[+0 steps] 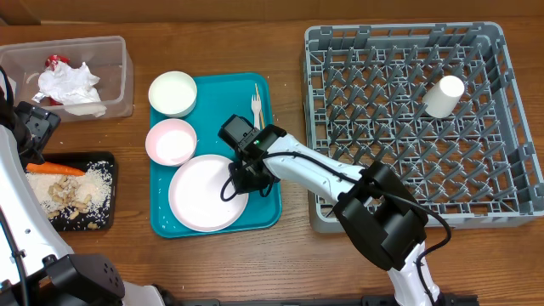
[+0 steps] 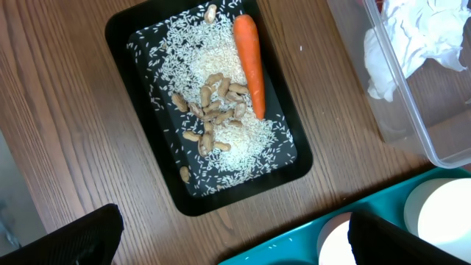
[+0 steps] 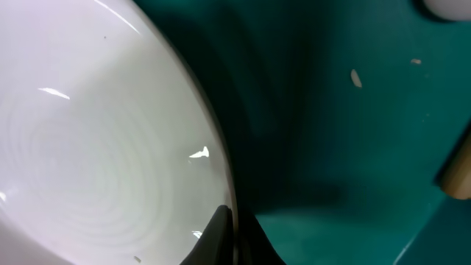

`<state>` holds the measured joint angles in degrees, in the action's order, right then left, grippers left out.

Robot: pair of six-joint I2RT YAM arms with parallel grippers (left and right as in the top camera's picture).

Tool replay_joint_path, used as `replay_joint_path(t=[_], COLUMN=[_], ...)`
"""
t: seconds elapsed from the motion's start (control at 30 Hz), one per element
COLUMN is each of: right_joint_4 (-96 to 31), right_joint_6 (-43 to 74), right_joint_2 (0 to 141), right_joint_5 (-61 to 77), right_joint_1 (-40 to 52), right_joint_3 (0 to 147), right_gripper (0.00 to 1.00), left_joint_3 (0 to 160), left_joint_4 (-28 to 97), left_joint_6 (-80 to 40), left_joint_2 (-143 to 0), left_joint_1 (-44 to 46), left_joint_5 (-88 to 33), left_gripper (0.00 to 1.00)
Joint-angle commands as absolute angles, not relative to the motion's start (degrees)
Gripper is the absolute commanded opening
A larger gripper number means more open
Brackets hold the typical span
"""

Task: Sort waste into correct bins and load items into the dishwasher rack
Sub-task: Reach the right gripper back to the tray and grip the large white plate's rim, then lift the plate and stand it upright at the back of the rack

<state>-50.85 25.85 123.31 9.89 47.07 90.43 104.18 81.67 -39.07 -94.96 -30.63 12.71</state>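
Step in hand: judged to be the pickup of the plate [image 1: 200,197] for loading into the dishwasher rack [image 1: 399,32].
Right arm [image 1: 314,170]: reaches from the near edge of the worktop across the rack's near-left corner to the plate's right rim.
Right jaws: drawn close together at the plate's rim in the wrist view. They are pinching the rim.
Reason for rim approach: the plate lies flat on the teal tray [image 1: 161,225], so the edge is the only part that thin jaws can take hold of.
Left jaws: spread wide, nothing between them, held over the left edge of the worktop, clear of the right arm's path.
Plate location: near end of the teal tray, mid-worktop.
Other items: two bowls [image 1: 173,92] [image 1: 171,141] and the fork [image 1: 256,106] remain on the tray. The cup [image 1: 444,96] lies in the rack's far-right part.
Waste, dry: napkin [image 1: 70,85] and wrapper [image 1: 56,61] are in the clear tub [image 1: 119,85] at the far-left corner.
Waste, food: carrot [image 2: 249,62], rice [image 2: 221,70] and scraps [image 2: 213,110] are in the black tray [image 2: 147,184] at the left edge.
Progress: waste appears sorted and most dishes are not yet loaded.
Risk: a smooth plate held by its rim may tilt or slip when raised.
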Motion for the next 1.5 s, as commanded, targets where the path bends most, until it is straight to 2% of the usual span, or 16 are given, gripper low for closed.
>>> replay_joint_path(t=[0.0, 0.33, 0.6, 0.73, 0.97, 1.1, 1.27, 1.47], right_joint_4=[-55.05, -74.3, -86.32, -89.45, -81.93, -74.56, -65.34, -55.88], right_joint_6=[25.28, 19.57, 19.53, 21.1, 19.27, 12.84, 11.64, 8.71], right_joint_2=[123.87, 120.51, 113.67, 109.25, 105.89, 106.5, 106.63, 106.63], right_joint_5=[9.47, 7.35, -7.68, -17.56, -37.26, -40.01, -49.78, -53.58], right_joint_1=[46.11, 41.32, 36.71, 31.07, 20.36, 16.03, 12.23, 9.45], right_joint_3=[92.07, 103.79, 114.58, 120.33, 122.69, 119.63, 112.66, 104.73], right_gripper=[0.04, 0.04, 0.04, 0.04, 0.04, 0.04, 0.04, 0.04], left_joint_3=[103.88, 103.88, 103.88, 103.88, 103.88, 103.88, 103.88, 103.88], left_joint_4=[81.82, 81.82, 81.82, 81.82, 81.82, 81.82, 81.82, 81.82], left_joint_6=[-39.83, -39.83, -39.83, -39.83, -39.83, -39.83, -39.83, -39.83], left_joint_2=[-95.24, -95.24, -95.24, -95.24, -95.24, -95.24, -95.24, -95.24], left_joint_1=[-30.63, -30.63, -30.63, -30.63, -30.63, -30.63, -30.63, -30.63], left_joint_5=[13.91, 13.91, 13.91, 13.91, 13.91, 13.91, 13.91, 13.91], left_gripper=[1.0, 1.0, 1.0, 1.0, 1.0, 1.0, 1.0, 1.0])
